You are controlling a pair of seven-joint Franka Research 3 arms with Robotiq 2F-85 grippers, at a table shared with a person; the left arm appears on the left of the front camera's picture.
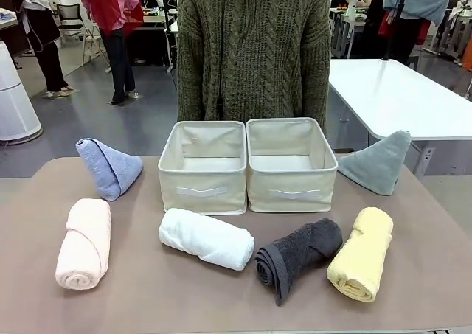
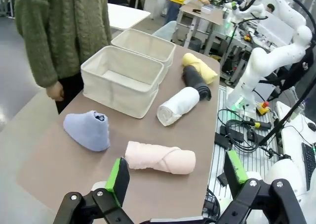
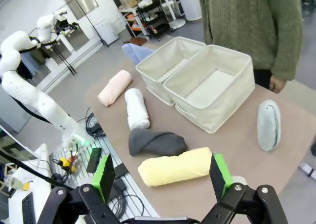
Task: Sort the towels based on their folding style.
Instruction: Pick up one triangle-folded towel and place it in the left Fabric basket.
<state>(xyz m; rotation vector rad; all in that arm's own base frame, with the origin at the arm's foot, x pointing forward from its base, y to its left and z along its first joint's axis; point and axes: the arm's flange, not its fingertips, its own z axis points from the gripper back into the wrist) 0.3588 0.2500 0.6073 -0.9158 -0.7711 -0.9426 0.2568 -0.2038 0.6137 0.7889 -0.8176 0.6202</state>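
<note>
Six towels lie on the brown table. Rolled ones line the near side: pink (image 1: 83, 243) at left, white (image 1: 206, 238), dark grey (image 1: 297, 254) and yellow (image 1: 362, 254) at right. A light blue cone towel (image 1: 110, 167) sits at far left, a grey-teal cone towel (image 1: 378, 163) at far right. My left gripper (image 2: 175, 180) hangs open high above the pink roll (image 2: 160, 157). My right gripper (image 3: 162, 177) hangs open high above the yellow roll (image 3: 175, 166). Both hold nothing.
Two beige fabric bins (image 1: 203, 167) (image 1: 289, 163) stand side by side at the table's far middle, both with nothing inside. A person in a green knit sweater (image 1: 253, 46) stands right behind them. A white table (image 1: 402, 94) is at back right.
</note>
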